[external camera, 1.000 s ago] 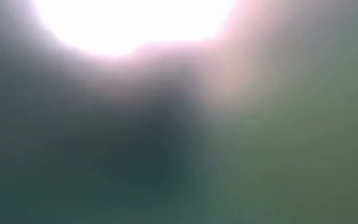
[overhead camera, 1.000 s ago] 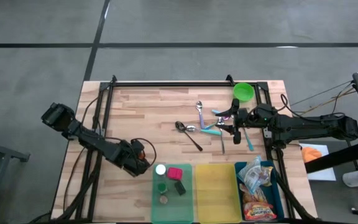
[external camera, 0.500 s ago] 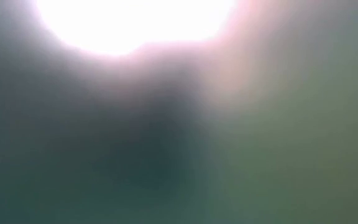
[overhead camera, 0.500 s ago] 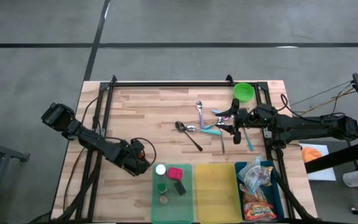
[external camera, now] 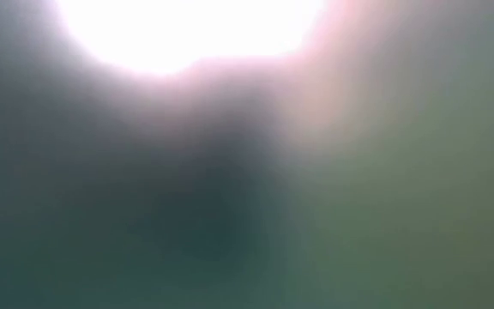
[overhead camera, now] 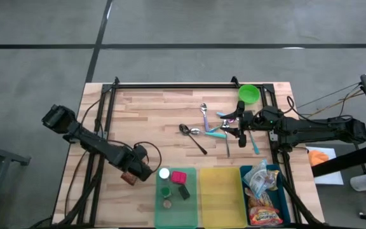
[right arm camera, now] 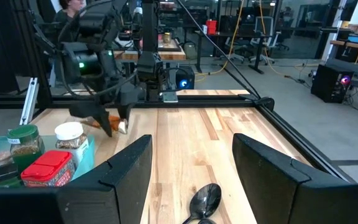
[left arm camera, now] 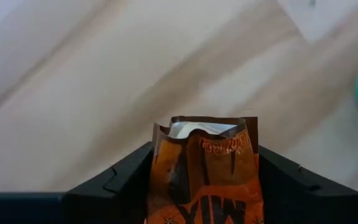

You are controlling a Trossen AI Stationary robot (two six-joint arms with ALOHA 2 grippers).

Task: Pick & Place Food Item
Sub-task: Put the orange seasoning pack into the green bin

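The left pincer [overhead camera: 132,176] is clamped on an orange snack packet [left arm camera: 205,177] (torn top edge, silver inside) low over the desk [overhead camera: 151,121], just beside the green bin [overhead camera: 175,219] that holds small jars and a red box [overhead camera: 179,177]. The right pincer [overhead camera: 232,127] hovers with its fingers apart over the scattered spoons [overhead camera: 199,131], near a green cup [overhead camera: 249,94]. A blue bin [overhead camera: 243,175] at the desk's near right edge holds more packets. The low view is a blur.
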